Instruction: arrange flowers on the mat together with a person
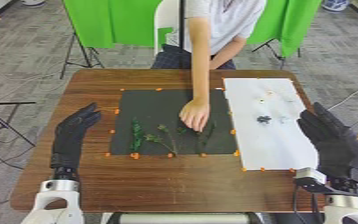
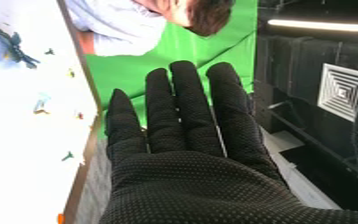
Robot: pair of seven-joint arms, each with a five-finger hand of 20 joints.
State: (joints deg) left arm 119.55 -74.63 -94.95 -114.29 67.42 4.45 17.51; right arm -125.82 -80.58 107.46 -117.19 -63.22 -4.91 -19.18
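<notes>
Head view. Brown surface (image 1: 158, 185), grey floor (image 1: 24, 75), green cloth (image 1: 109, 25) behind. Dark mat (image 1: 153, 102) lies in front of you; white mat (image 1: 278, 145) beside it on your right.
Dark mat: left sprig (image 1: 136, 136), middle sprig (image 1: 166, 137) and right sprig (image 1: 211, 134), side by side. A person's hand (image 1: 196, 114) reaches over this mat, fingertips down near the top of the right sprig; you cannot tell what, if anything, it holds.
White mat: dark blue bloom (image 1: 263, 119), pale bloom (image 1: 284, 120) and some smaller pieces, well spread.
Progress, judged: greenery largely laid, bouquet at an early stage. Left for you and the person: the blooms, if the dark mat is the target.
Your left hand (image 1: 70, 137) is at the left of the surface, fingers extended, holding nothing. Your right hand (image 1: 334, 145) is beside the white mat, fingers open, nothing held.

Right wrist view. You get the right palm close up, fingers straight and slightly spread, empty. Dark blue bloom's petals read more clearly here. Added background: ceiling light (image 2: 322, 25) and square vent (image 2: 346, 92).
</notes>
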